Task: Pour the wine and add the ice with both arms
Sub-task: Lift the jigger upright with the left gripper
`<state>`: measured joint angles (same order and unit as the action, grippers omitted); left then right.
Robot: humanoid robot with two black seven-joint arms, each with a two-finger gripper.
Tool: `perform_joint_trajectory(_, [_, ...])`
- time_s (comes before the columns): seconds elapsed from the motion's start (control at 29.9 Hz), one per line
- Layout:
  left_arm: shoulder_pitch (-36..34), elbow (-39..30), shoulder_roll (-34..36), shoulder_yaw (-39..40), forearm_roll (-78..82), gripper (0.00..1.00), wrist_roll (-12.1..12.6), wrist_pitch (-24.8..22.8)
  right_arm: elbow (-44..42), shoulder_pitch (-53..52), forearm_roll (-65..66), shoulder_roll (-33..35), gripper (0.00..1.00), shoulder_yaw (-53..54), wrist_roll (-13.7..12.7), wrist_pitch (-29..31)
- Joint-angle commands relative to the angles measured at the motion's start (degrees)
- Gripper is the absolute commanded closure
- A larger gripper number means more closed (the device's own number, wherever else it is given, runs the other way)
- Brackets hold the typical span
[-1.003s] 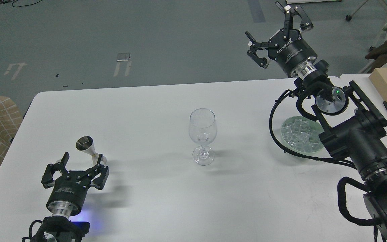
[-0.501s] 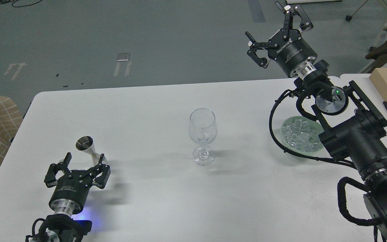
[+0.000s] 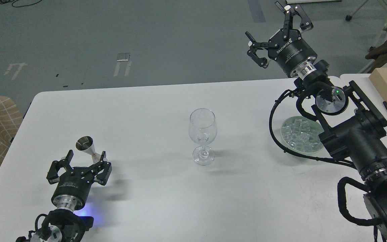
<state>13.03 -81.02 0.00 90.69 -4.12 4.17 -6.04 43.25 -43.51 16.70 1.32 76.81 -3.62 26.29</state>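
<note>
The left black two-fingered gripper (image 3: 85,158) spreads open, empty, just short of the small steel cone-shaped jigger (image 3: 86,147); the right black gripper (image 3: 274,32) hangs splayed, empty, above the white table (image 3: 146,107).

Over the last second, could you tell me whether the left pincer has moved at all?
Yes. The left pincer has shifted slightly rightward and forward, its open fingers now just short of the metal jigger, which stands unmoved on the table.

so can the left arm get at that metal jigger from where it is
Probably yes. The left gripper is open just short of the jigger, fingers pointing at it, and nothing stands between them on the table.
</note>
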Motion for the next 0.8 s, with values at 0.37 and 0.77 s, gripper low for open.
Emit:
perform_joint_trajectory(0.37, [-1.6,0.9,0.0,-0.1,0.2,0.13,-0.5,-0.1,0.0,0.2,0.0,0.0,0.0,0.0,0.0,-0.3])
perform_joint_trajectory(0.77, [-2.0,1.0,0.0,-0.3,0.3,0.33,-0.7,0.2,0.0,0.2,0.0,0.0,0.0,0.0,0.0,-0.3])
